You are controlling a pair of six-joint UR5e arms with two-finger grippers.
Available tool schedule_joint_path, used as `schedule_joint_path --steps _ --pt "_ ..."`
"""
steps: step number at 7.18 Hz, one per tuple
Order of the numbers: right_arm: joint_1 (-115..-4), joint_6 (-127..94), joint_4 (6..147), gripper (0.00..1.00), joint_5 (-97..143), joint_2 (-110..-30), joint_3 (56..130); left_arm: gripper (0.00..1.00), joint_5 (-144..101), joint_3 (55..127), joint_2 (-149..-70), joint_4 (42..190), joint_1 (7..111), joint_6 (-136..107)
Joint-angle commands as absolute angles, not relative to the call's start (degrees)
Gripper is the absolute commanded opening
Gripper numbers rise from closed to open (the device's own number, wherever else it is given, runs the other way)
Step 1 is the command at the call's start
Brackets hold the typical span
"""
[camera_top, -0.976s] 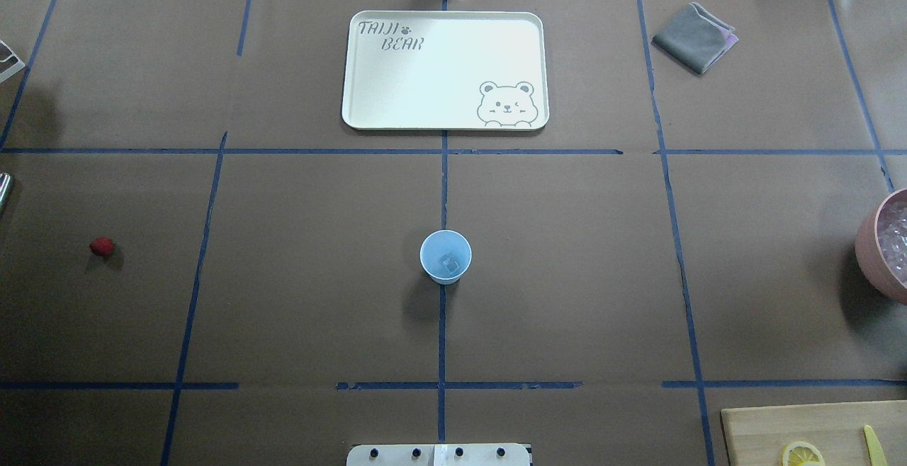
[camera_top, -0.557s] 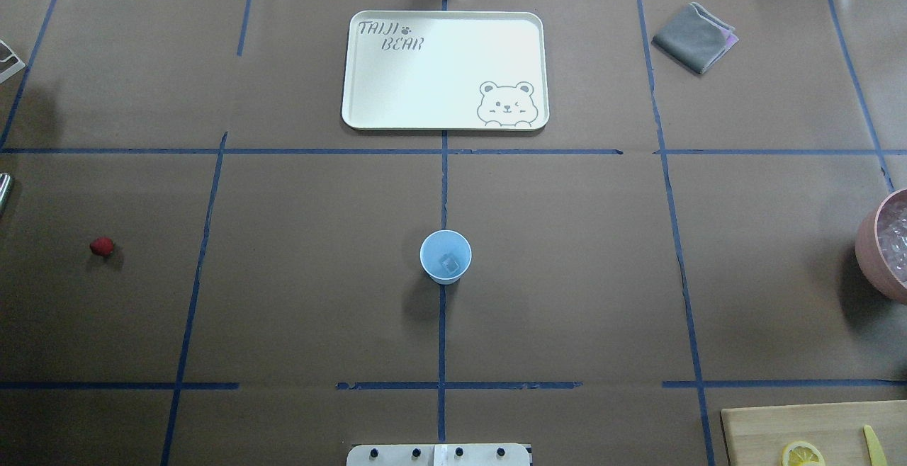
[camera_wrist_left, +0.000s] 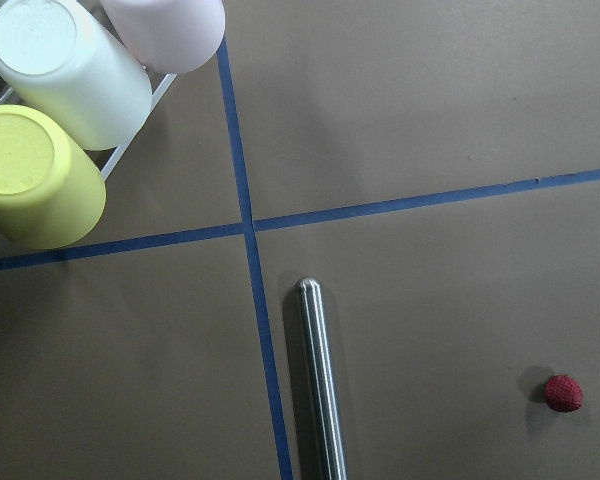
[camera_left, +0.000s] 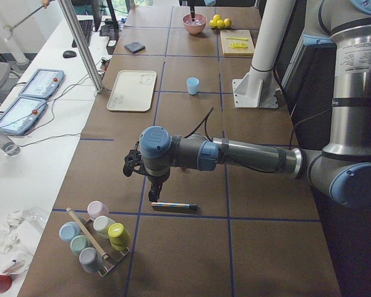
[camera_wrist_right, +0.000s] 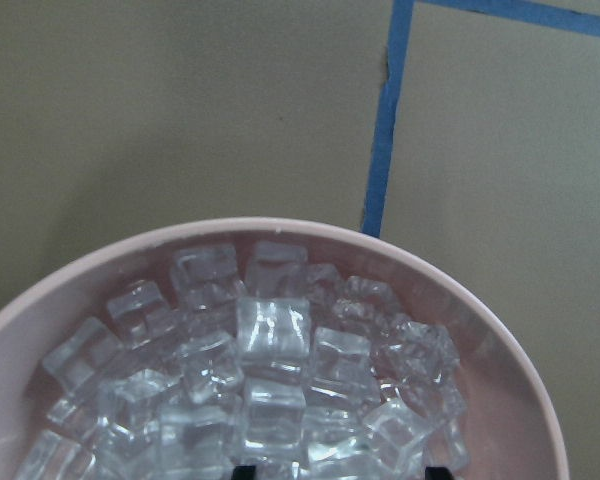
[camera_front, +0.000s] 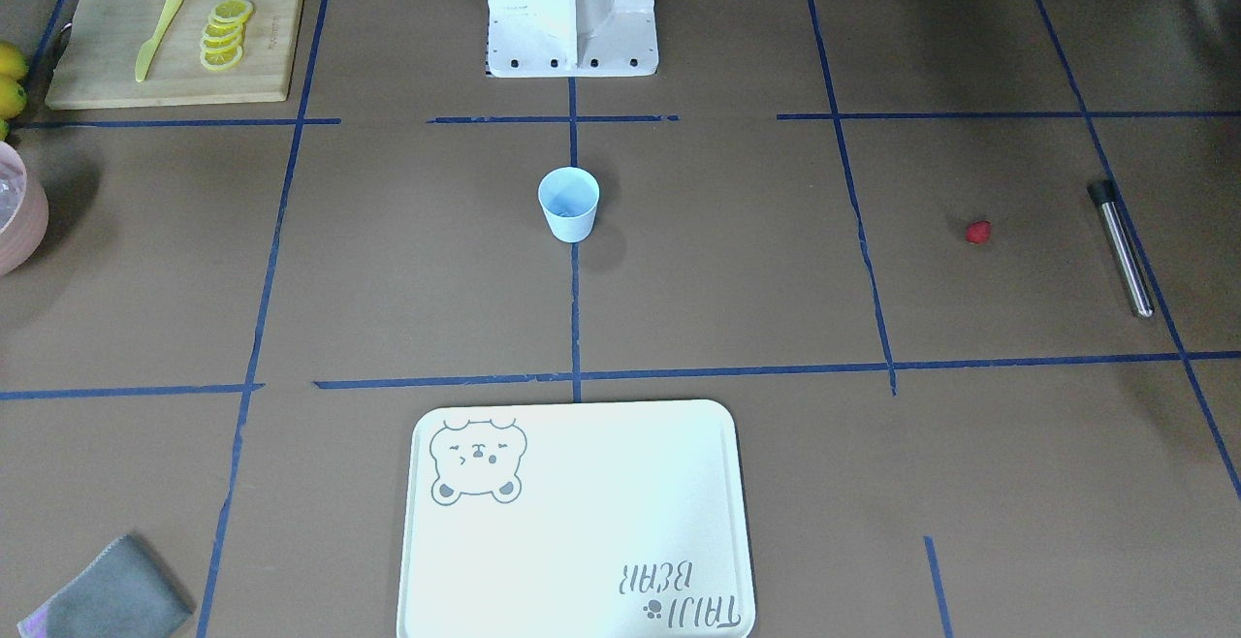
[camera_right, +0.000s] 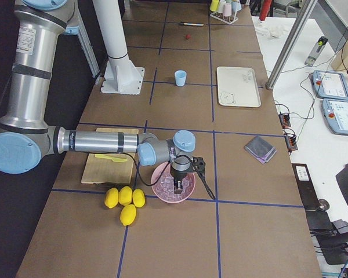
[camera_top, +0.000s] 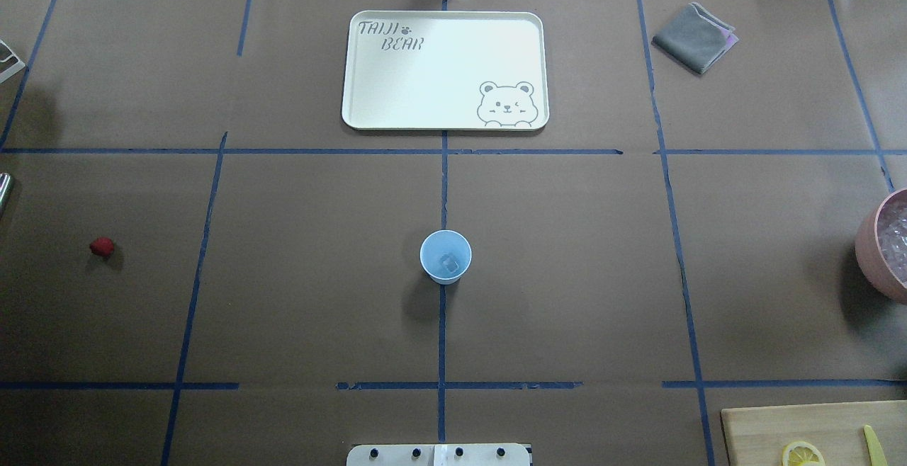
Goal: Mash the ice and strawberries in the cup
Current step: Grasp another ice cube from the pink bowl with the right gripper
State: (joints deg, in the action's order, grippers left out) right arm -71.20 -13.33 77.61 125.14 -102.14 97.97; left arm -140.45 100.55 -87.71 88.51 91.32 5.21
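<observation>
Near the robot, on the right side of the table point(camera_top: 567, 275), lies a wooden board point(camera_front: 175, 42). It has lemon slices point(camera_front: 225, 34) and a yellow knife point(camera_front: 158, 35) on it. Four whole lemons point(camera_right: 124, 200) sit just beside the board.

The light-blue cup point(camera_top: 446, 257) stands upright in the middle of the table, on a blue tape line. One small clear ice chunk point(camera_top: 449, 263) lies inside it at the bottom.

The little red strawberry point(camera_top: 102, 246) lies on the table far off to the left, well apart from the cup. A shiny metal stick point(camera_wrist_left: 320, 380) lies near it, further left. The left gripper point(camera_left: 153, 193) hangs over that stick. I cannot tell if it is open or closed. A rack of coloured cups point(camera_left: 96, 238) stands at the left end of the table.

At the right edge sits a pink bowl point(camera_wrist_right: 540, 400) full of ice cubes point(camera_wrist_right: 273, 330). The right gripper point(camera_right: 179, 184) hangs over the bowl. Its two dark tips show wide apart, with nothing held between them.

On the far side lies a pale tray point(camera_top: 425, 83) with a bear picture. A folded grey cloth point(camera_top: 693, 37) lies to the right of it.
</observation>
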Motion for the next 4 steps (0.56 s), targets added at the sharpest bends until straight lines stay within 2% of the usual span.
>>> schedule_joint_path --steps 1,4 --pt "-70.7 -12.0 77.7 0.63 125.0 -102.1 97.6 1.00 -140.4 100.9 -87.7 88.5 91.3 5.2" --pt "-70.7 -11.8 77.6 0.63 125.1 -102.1 96.8 1.00 -140.4 101.0 -87.7 88.4 91.3 5.2"
